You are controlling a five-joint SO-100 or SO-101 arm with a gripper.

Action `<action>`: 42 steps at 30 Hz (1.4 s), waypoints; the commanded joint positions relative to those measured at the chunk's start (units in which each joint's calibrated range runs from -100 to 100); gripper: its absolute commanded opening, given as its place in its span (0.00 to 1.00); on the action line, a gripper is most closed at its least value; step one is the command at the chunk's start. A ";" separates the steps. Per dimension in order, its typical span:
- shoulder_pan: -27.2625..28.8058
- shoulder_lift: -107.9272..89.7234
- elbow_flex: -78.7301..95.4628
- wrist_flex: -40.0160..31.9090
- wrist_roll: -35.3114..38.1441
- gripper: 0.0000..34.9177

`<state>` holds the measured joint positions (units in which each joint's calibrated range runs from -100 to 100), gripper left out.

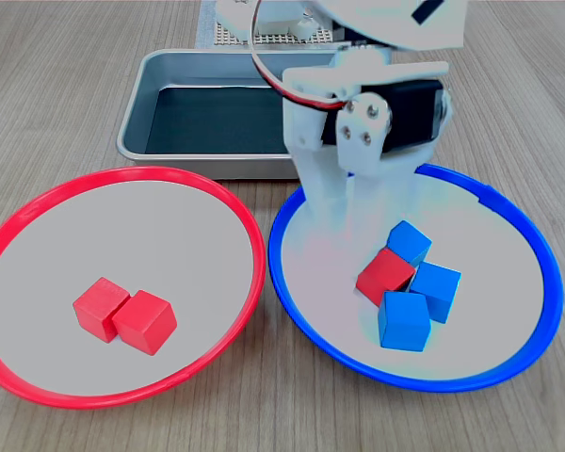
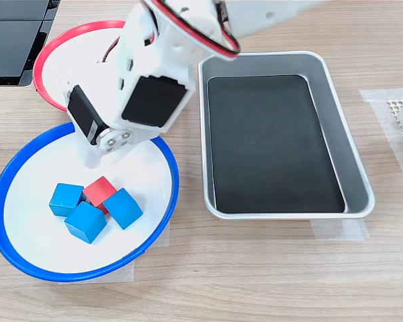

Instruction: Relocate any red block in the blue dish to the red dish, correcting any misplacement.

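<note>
I am watching the red block (image 1: pixel 384 274) sitting inside the blue dish (image 1: pixel 537 247), wedged among 3 blue cubes (image 1: pixel 404 320): in the first exterior view 1 is touching its far side, 1 its right and 1 its near side, so only its left face is standing free. The arm's white plastic body is hanging over the far-left part of this dish, and the gripper (image 1: pixel 331 209) is reaching down just left of the cluster; I cannot tell whether its jaws are apart or together, since they are blurring into the pale dish floor.

The red dish (image 1: pixel 250 226) is lying to the first exterior view's left, its rim almost touching the blue rim, and 2 red cubes (image 1: pixel 124 314) are resting side by side on its smooth grey inside with plenty of bare floor around them. A rectangular metal tray (image 2: pixel 352 168) with a dark liner is sitting on the wood-grain bench (image 2: pixel 269 268) at the far side.
</note>
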<state>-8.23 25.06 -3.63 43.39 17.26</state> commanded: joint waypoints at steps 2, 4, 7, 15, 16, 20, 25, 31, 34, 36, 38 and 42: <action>1.22 0.74 -2.61 0.56 -0.05 0.01; 1.50 1.50 -3.33 0.64 -0.10 0.04; 1.78 2.70 -4.79 0.56 -0.29 0.08; 2.54 5.09 -7.25 -0.18 -0.29 0.13; 2.54 5.26 -7.43 -0.18 -0.29 0.14; 2.16 5.68 -7.79 -0.18 -0.29 0.18; 1.50 5.77 -7.61 -0.10 0.00 0.21; 0.84 5.77 -6.98 0.81 0.20 0.28; 0.56 5.77 -6.98 0.89 0.20 0.30; 0.37 5.77 -6.98 0.89 0.34 0.30; 0.18 5.77 -7.07 0.73 0.34 0.29; -0.19 6.19 -7.70 0.40 0.39 0.27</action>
<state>-7.79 31.29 -9.17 43.96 17.41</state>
